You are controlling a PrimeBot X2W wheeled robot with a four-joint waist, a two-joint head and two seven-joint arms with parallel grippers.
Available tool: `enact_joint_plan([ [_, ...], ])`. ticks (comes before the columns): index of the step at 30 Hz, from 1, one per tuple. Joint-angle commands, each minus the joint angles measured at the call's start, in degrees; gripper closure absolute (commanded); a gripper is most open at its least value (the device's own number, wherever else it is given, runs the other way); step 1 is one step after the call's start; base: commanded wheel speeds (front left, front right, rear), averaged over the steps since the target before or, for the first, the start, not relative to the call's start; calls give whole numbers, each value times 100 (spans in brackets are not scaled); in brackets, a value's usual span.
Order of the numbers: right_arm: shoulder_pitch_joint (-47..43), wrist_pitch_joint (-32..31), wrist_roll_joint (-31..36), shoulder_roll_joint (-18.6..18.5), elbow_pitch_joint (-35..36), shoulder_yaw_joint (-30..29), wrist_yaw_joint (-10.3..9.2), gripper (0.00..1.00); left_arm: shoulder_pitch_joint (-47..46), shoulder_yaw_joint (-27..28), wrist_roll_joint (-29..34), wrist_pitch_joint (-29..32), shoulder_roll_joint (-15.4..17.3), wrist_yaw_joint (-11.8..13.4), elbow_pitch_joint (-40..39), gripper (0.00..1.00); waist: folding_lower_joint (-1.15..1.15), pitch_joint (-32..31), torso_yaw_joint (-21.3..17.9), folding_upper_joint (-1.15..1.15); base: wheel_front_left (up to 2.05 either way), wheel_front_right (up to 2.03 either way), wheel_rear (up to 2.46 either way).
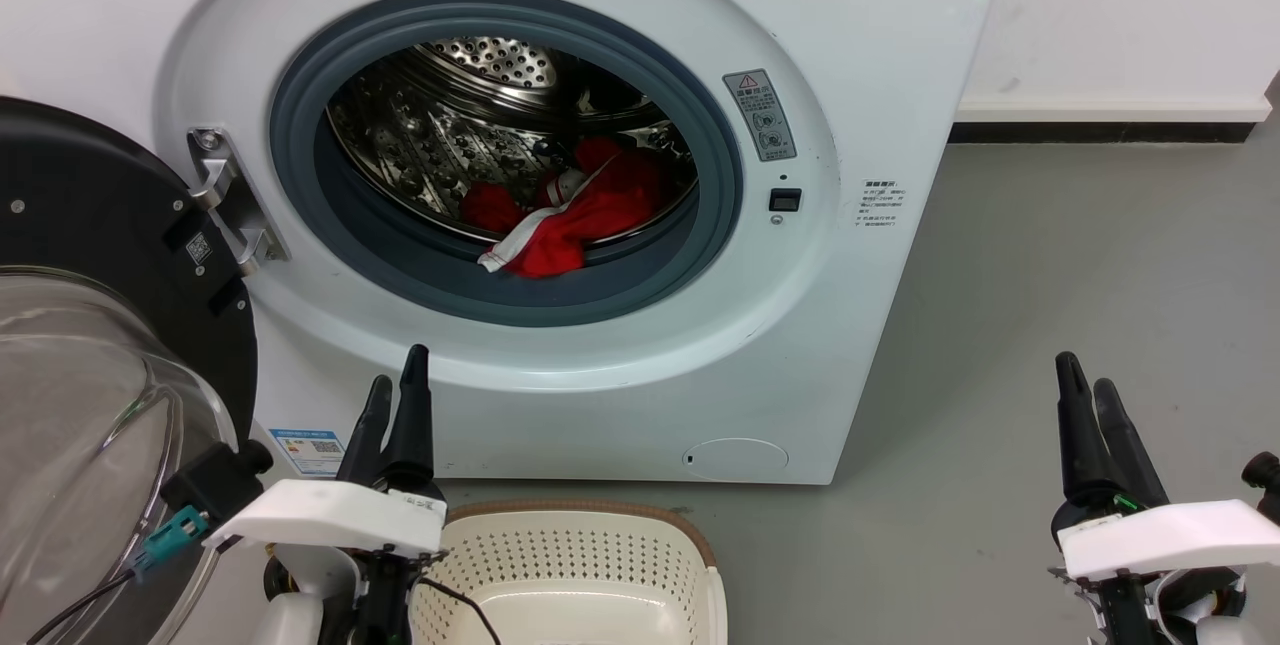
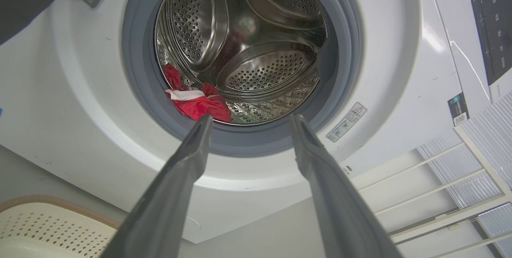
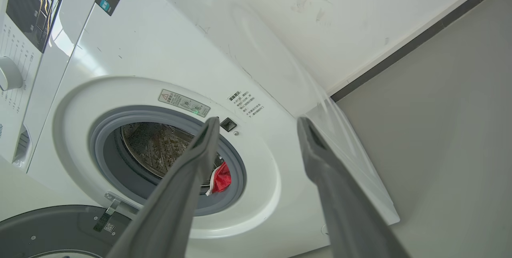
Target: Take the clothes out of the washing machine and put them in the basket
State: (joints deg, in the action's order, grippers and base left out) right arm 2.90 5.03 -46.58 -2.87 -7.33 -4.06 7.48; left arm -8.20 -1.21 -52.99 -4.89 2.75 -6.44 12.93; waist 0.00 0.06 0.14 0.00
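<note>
Found red clothes (image 1: 600, 215) heaped inside washing machine (image 1: 880, 75), near basket (image 1: 580, 507) empty. Noted left end effector (image 2: 252, 120) and right end effector (image 3: 259, 122) spread, holding nothing. Judged unloading unstarted.

Red clothes (image 1: 575, 215) lie heaped at the front of the washing machine (image 1: 860, 75) drum, its door (image 1: 80, 215) swung open on my left. The basket (image 1: 585, 545) sits below on the floor (image 1: 1050, 275), just beside my left gripper (image 1: 398, 370); my right gripper (image 1: 1085, 375) is well apart
</note>
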Motion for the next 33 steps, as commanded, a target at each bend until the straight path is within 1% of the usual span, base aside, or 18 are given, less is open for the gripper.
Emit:
enact_joint_plan([
  [1, 14, 51, 246, -6, 102, -2, 2, 0, -148, -32, 199, -62, 16, 24, -89, 0, 0, -1, 1, 0, 0, 0, 0],
  [7, -1, 157, 889, -5, 121, -31, 2, 0, -197, -131, 745, -167, 16, 73, -65, 0, 0, 0, 3, 0, 0, 0, 0],
  [19, -19, 347, 1970, -4, 63, -113, 1, 0, -281, -275, 1752, -360, 16, 127, 2, 0, 0, 10, 4, 0, 0, 0, 0],
  [33, -68, 529, 2791, -3, 73, -119, 1, 0, -313, -396, 2549, -550, 17, 202, 54, 0, 0, 9, 2, 0, 0, 0, 0],
])
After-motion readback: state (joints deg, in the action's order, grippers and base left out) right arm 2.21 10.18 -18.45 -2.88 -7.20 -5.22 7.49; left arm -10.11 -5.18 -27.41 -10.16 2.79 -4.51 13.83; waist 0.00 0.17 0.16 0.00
